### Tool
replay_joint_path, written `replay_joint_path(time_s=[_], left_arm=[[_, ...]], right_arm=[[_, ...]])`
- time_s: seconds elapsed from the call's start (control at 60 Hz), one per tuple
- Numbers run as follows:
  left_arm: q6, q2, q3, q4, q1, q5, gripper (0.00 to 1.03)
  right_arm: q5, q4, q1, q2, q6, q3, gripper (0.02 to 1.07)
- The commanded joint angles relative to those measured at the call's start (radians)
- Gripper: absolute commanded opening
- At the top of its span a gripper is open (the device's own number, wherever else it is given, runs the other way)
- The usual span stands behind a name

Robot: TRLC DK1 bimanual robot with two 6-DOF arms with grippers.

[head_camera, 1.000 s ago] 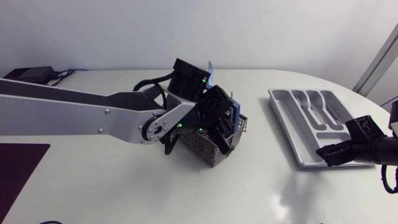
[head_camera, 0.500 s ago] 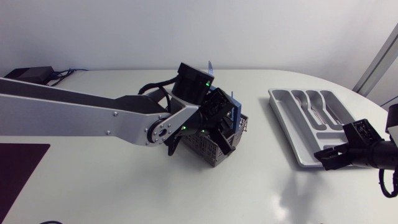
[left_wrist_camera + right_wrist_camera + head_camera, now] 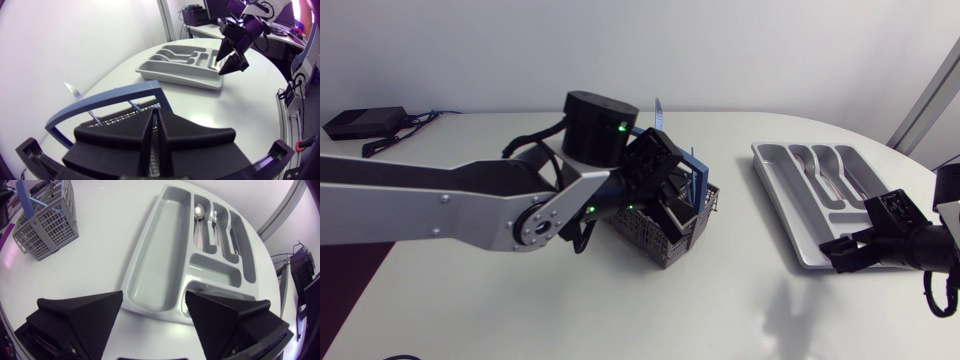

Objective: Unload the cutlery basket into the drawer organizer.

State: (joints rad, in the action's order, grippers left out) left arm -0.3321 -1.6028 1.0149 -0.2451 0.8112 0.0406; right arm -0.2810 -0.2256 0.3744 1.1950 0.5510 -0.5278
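Observation:
The grey wire cutlery basket (image 3: 668, 238) with its blue handle (image 3: 694, 172) stands mid-table. My left gripper (image 3: 672, 205) is above it, level with the handle. In the left wrist view its fingers (image 3: 172, 136) are pressed flat together behind the blue handle (image 3: 107, 101); the end of a thin blue piece shows between them. A knife tip (image 3: 658, 108) pokes up behind the basket. The grey drawer organizer (image 3: 790, 215) lies at the right, with a spoon (image 3: 200, 212) and forks (image 3: 215, 222) in its narrow slots. My right gripper (image 3: 853, 250) hovers open over the organizer's near end (image 3: 150, 311).
A black box with cables (image 3: 365, 122) sits at the table's back left corner. A dark mat (image 3: 342, 300) lies at the front left. Bare white tabletop lies between the basket and the organizer.
My left gripper has closed above the basket, and the left wrist has turned and shifted slightly left. The right gripper has hardly moved.

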Motion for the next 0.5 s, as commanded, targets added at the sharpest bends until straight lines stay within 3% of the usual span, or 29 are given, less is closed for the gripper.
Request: replay_joint_path(time_s=[0.0, 0.15, 0.317, 0.483], left_arm=[[0.015, 0.063, -0.084, -0.051, 0.028, -0.039, 0.03], [0.010, 0.155, -0.107, -0.043, 0.039, -0.068, 0.03], [-0.002, 0.277, -0.110, 0.036, 0.036, -0.071, 0.03], [-0.005, 0.417, -0.002, 0.279, 0.054, -0.050, 0.03]], right_arm=[[0.025, -0.009, -0.026, -0.037, -0.034, 0.023, 0.92], [0.031, -0.047, -0.061, -0.089, -0.060, 0.020, 0.92], [0.028, -0.112, -0.157, -0.183, -0.089, 0.002, 0.93], [-0.007, -0.239, -0.322, -0.265, -0.120, -0.081, 0.94]])
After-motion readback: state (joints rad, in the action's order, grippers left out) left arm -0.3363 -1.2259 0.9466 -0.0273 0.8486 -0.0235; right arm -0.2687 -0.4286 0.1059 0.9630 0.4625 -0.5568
